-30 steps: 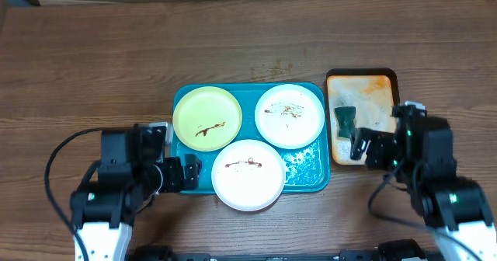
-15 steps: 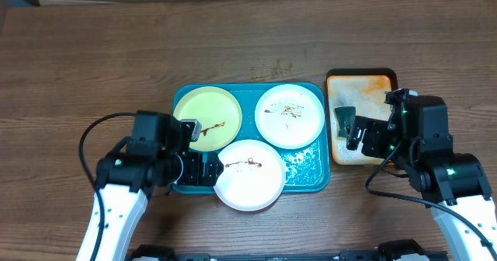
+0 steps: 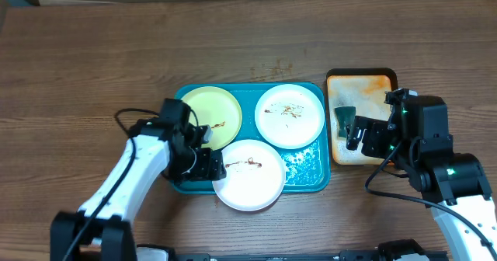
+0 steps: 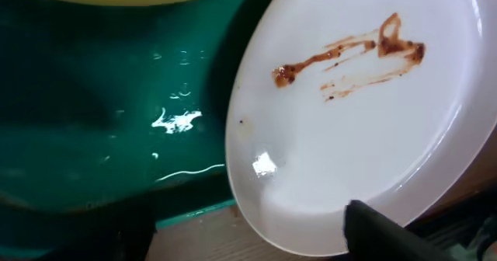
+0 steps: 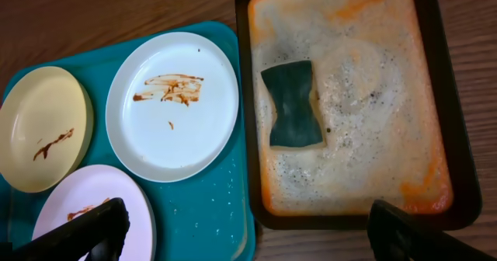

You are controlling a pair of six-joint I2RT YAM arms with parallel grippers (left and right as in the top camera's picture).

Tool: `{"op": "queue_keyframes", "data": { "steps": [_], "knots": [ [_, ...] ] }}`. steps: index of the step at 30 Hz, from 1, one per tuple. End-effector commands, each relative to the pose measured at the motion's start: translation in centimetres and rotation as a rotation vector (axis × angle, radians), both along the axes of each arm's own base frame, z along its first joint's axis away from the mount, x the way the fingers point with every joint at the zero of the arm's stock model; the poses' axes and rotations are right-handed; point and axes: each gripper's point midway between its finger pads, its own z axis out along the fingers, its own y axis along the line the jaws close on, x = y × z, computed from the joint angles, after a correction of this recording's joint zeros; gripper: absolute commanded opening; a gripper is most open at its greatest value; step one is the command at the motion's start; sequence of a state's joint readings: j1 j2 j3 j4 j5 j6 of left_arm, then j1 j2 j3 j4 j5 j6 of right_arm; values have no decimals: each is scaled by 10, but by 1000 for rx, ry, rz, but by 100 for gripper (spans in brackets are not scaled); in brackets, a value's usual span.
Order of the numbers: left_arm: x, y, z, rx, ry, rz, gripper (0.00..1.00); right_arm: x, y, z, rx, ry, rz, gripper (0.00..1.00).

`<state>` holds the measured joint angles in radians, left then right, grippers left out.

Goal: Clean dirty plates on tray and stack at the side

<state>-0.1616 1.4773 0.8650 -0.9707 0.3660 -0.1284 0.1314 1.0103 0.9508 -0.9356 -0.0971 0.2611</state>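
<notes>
The teal tray (image 3: 311, 172) holds three smeared plates: a yellow-green plate (image 3: 206, 115) at back left, a white plate (image 3: 290, 115) at back right, and a white plate (image 3: 248, 174) in front that overhangs the tray's front rim. My left gripper (image 3: 210, 166) is open at that front plate's left rim. In the left wrist view its fingers (image 4: 248, 238) straddle the edge of the front plate (image 4: 365, 113) over the tray (image 4: 101, 121). My right gripper (image 3: 359, 133) is open and empty above the near edge of the orange tray; its fingers (image 5: 248, 241) are wide apart.
A smaller orange, black-rimmed tray (image 3: 373, 86) with greasy stains stands right of the teal tray, with a dark green sponge (image 3: 345, 118) in it, also in the right wrist view (image 5: 293, 106). Bare wood table (image 3: 93, 67) surrounds both trays.
My left gripper has moved right and down, from off the tray's left edge to the front white plate's rim. My right gripper moved towards the orange tray, then held still.
</notes>
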Motion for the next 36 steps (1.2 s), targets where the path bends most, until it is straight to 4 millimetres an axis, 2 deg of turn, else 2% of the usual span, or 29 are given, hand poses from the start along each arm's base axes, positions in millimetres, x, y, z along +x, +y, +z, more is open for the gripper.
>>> {"op": "queue_keyframes", "data": {
  "steps": [1, 7, 14, 21, 24, 26, 29, 36],
  "knots": [
    [-2, -13, -11, 44, 30, -62, 72, 7, 0, 11, 3, -29, -5, 100],
    [-9, -19, -22, 138, 54, -84, 63, 7, 0, 10, 2, -25, -5, 100],
    [-18, -27, -27, 154, 96, -82, 54, 7, 0, 10, 2, -25, -5, 100],
    [-19, -27, -27, 156, 100, -83, 27, 7, 0, 10, 2, -25, -5, 100],
    [-16, -28, -28, 150, 84, -82, 22, 7, -1, 10, -1, -26, -7, 100],
    [-9, -30, -28, 144, 58, -80, 11, 7, -1, 10, -1, -26, -7, 100],
    [-2, -31, -29, 147, 28, -74, 4, 7, -1, 10, -1, -26, -7, 100],
    [16, -31, -30, 158, -48, -57, 4, 11, -2, 13, -5, -43, -12, 100]
  ]
}}
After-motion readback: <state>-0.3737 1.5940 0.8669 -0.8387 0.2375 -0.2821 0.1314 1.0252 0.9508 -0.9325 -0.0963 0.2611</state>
